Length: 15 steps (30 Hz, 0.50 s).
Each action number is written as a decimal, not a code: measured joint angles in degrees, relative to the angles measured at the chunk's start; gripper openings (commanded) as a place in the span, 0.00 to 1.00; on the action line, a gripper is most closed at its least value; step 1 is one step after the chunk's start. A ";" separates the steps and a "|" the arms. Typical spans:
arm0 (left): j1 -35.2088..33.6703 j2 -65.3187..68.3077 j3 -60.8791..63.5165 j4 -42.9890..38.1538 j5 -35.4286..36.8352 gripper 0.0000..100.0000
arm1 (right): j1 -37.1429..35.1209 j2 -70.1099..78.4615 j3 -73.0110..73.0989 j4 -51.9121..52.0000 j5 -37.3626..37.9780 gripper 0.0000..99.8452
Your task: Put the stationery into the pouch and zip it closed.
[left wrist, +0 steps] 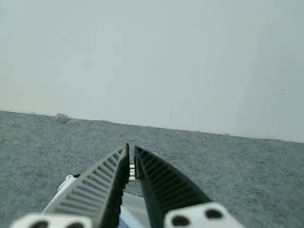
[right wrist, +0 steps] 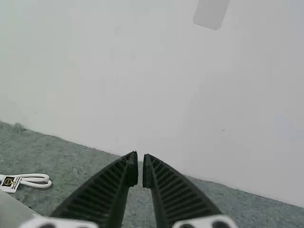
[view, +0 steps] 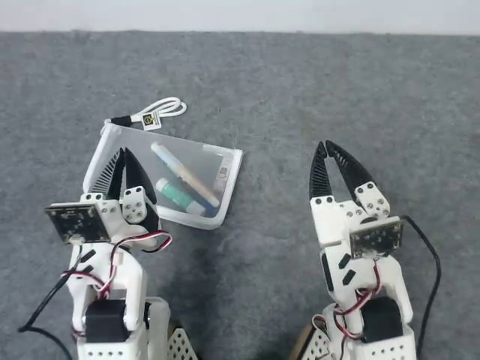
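Grey carpet (view: 300, 82), white wall (left wrist: 152, 57) behind, left hand (view: 124, 152) and right hand (view: 325, 144) clenched, empty

High view looks down on carpet (view: 300, 90); wrist views low, facing wall (left wrist: 152, 57).

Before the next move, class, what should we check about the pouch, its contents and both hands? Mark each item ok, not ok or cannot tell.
1. Stationery inside the pouch: a pen and a teal marker show through its wall. Ok.
2. Zip closed: the zip edge is not clear enough to judge. Cannot tell.
3. White cord on the carpet at the pouch's far corner: attached or loose? Cannot tell.
4. Left hand: over the pouch's left end, shut and empty, so probably has to open before gripping. Not ok.
5. Right hand: over bare carpet, apart from the pouch, shut and empty. Ok.
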State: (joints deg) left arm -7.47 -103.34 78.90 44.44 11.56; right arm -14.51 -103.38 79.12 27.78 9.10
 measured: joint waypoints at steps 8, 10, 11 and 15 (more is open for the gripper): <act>0.00 0.00 5.19 -5.89 0.00 0.01 | 4.66 0.00 0.00 0.00 0.00 0.01; 0.00 0.00 6.33 -7.82 0.00 0.01 | 5.27 0.00 0.00 0.00 0.00 0.01; -0.09 0.00 6.68 -8.44 0.00 0.01 | 5.54 0.00 0.09 0.00 0.00 0.01; 2.11 0.00 7.47 -9.23 -0.88 0.01 | 5.80 0.00 4.04 0.00 0.00 0.01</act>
State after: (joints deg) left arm -5.36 -103.34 86.37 35.21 10.68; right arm -8.70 -103.38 83.16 27.78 9.10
